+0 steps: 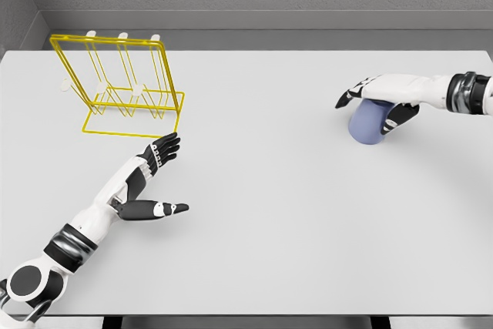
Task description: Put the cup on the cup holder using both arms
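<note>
Left hand (pixel 154 179) waits open, empty; right hand (pixel 385 102) curls loosely over the cup (pixel 368 125), which could slip before reaching the rack (pixel 119 86)

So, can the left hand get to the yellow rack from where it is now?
Probably yes. The left hand is held open above the table just in front of the rack, and nothing stands between them. The cup is far right, under the right hand.
</note>
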`<act>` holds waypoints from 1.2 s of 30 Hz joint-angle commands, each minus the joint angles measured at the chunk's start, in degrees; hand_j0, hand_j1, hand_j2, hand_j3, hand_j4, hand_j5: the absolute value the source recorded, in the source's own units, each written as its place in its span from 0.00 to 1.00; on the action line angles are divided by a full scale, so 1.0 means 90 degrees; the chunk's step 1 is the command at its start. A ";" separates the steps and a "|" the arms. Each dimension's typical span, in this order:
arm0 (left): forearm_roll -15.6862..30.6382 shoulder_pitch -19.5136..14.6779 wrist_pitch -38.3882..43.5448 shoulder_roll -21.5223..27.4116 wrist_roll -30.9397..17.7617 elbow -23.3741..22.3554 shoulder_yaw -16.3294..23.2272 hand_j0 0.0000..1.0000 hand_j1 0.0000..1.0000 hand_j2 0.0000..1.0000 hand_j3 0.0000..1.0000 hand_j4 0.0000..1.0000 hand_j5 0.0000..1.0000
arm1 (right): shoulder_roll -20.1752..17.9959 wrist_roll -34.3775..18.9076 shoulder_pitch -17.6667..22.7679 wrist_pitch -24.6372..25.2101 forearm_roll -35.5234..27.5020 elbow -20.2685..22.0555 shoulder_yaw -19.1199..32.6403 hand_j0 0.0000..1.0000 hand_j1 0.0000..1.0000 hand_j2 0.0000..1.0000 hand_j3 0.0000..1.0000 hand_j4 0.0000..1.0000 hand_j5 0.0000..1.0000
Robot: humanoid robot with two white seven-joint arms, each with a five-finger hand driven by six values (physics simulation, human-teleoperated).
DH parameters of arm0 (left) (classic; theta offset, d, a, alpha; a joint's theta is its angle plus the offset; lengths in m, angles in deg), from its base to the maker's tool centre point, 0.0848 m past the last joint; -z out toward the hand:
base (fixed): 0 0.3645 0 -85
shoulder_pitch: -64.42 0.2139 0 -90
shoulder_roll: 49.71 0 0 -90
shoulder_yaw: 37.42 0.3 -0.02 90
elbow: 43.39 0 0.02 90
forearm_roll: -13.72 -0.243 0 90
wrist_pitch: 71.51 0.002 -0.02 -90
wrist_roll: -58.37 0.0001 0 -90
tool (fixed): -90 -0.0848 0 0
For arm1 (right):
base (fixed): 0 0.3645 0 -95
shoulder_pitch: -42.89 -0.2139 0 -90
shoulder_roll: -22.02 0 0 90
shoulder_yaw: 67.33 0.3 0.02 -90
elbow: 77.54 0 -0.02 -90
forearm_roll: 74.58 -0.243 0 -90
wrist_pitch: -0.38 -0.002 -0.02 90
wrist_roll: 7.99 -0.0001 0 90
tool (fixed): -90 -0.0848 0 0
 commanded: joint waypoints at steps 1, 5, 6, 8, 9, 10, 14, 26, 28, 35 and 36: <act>0.0008 0.0000 -0.0001 0.0004 0.0000 0.0002 0.0000 1.00 1.00 1.00 1.00 1.00 1.00 | 0.0051 0.0028 0.0000 -0.0072 0.0204 -0.0042 -0.0073 0.67 0.67 0.67 0.67 0.67 0.67; 0.0008 0.0000 -0.0001 0.0004 0.0000 0.0002 0.0000 1.00 1.00 1.00 1.00 1.00 1.00 | 0.0061 0.0028 -0.0010 -0.0072 0.0204 -0.0032 -0.0073 0.64 0.64 0.64 0.64 0.64 0.64; 0.0008 0.0000 -0.0001 0.0004 0.0000 0.0002 0.0000 1.00 1.00 1.00 1.00 1.00 1.00 | 0.0061 0.0028 0.0000 -0.0072 0.0204 -0.0023 -0.0073 0.61 0.61 0.61 0.61 0.61 0.61; 0.0008 0.0000 -0.0001 0.0004 0.0000 0.0002 0.0000 1.00 1.00 1.00 1.00 1.00 1.00 | 0.0061 0.0028 0.0000 -0.0072 0.0204 -0.0022 -0.0073 0.59 0.59 0.59 0.59 0.59 0.59; 0.0008 0.0000 -0.0001 0.0004 0.0000 0.0002 0.0000 1.00 1.00 1.00 1.00 1.00 1.00 | 0.0061 0.0028 0.0000 -0.0072 0.0214 -0.0022 -0.0073 0.59 0.59 0.59 0.59 0.59 0.59; 0.0008 0.0000 -0.0001 0.0004 0.0010 0.0002 0.0000 1.00 1.00 1.00 1.00 1.00 1.00 | 0.0051 0.0028 0.0000 -0.0072 0.0214 -0.0013 -0.0082 0.56 0.56 0.56 0.56 0.56 0.56; 0.0008 0.0000 -0.0001 0.0004 0.0000 0.0002 0.0000 1.00 1.00 1.00 1.00 1.00 1.00 | 0.0051 0.0028 0.0010 -0.0072 0.0214 -0.0003 -0.0082 0.51 0.51 0.51 0.51 0.51 0.51; 0.0008 0.0000 -0.0011 0.0014 0.0000 0.0002 -0.0010 1.00 1.00 1.00 1.00 1.00 1.00 | 0.0168 0.0028 0.0049 -0.0072 0.0214 0.0065 -0.0073 0.43 0.43 0.43 0.43 0.43 0.43; 0.0008 0.0010 -0.0011 0.0034 0.0000 0.0002 -0.0058 1.00 1.00 1.00 1.00 1.00 1.00 | 0.0178 0.0028 0.0049 -0.0072 0.0214 0.0065 -0.0073 0.43 0.43 0.43 0.43 0.43 0.43; 0.0008 0.0020 -0.0011 0.0053 0.0010 0.0002 -0.0107 1.00 1.00 1.00 1.00 1.00 1.00 | 0.0159 0.0028 0.0020 -0.0072 0.0204 0.0417 -0.0073 0.41 0.41 0.41 0.41 0.41 0.41; 0.0008 0.0020 -0.0011 0.0053 0.0010 0.0002 -0.0117 1.00 1.00 1.00 1.00 1.00 1.00 | 0.0159 0.0028 0.0020 -0.0072 0.0204 0.0466 -0.0073 0.41 0.41 0.41 0.41 0.41 0.41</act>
